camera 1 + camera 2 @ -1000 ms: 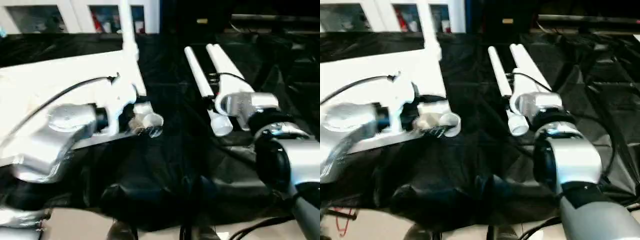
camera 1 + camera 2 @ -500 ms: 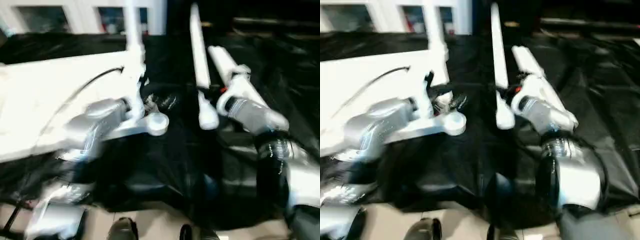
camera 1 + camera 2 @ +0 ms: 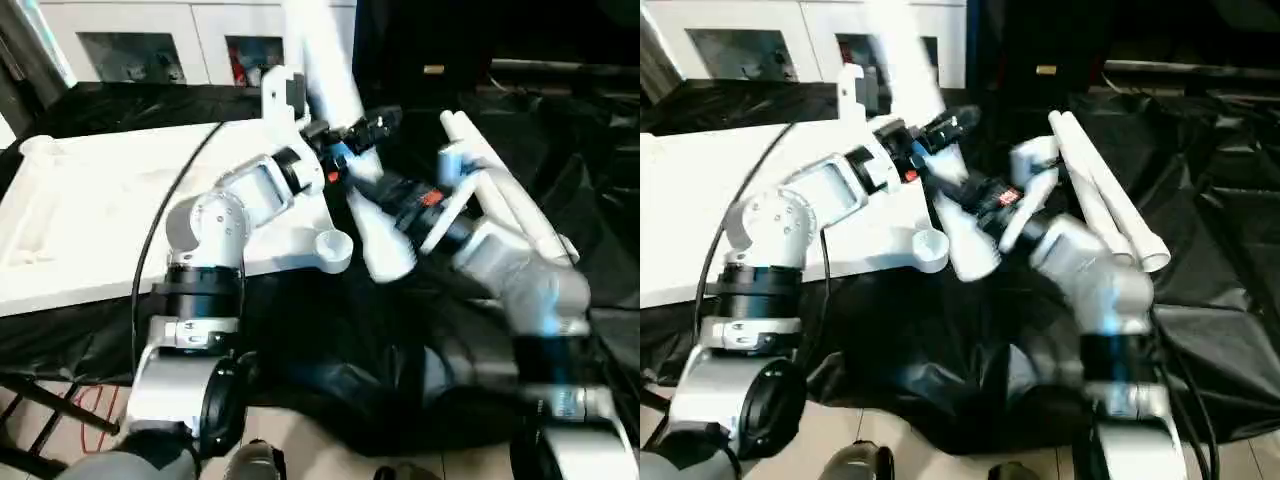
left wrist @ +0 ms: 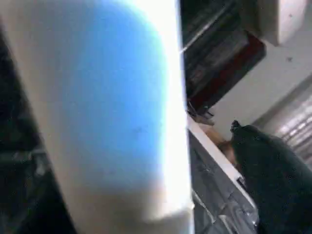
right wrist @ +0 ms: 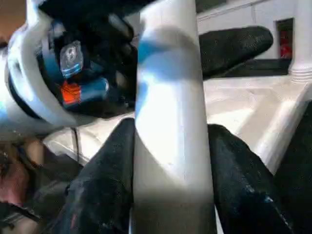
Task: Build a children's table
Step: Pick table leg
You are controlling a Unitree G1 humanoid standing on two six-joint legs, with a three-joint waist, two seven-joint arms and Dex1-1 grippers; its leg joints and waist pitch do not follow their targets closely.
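raised leg [image 3: 318, 50] top cut off, blurred

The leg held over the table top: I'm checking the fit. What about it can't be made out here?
Leg upper end: cut off by the eye views' top edge.
Lower end against the corner socket: eye views leave contact unclear.
Surface: blurred, left wrist view.
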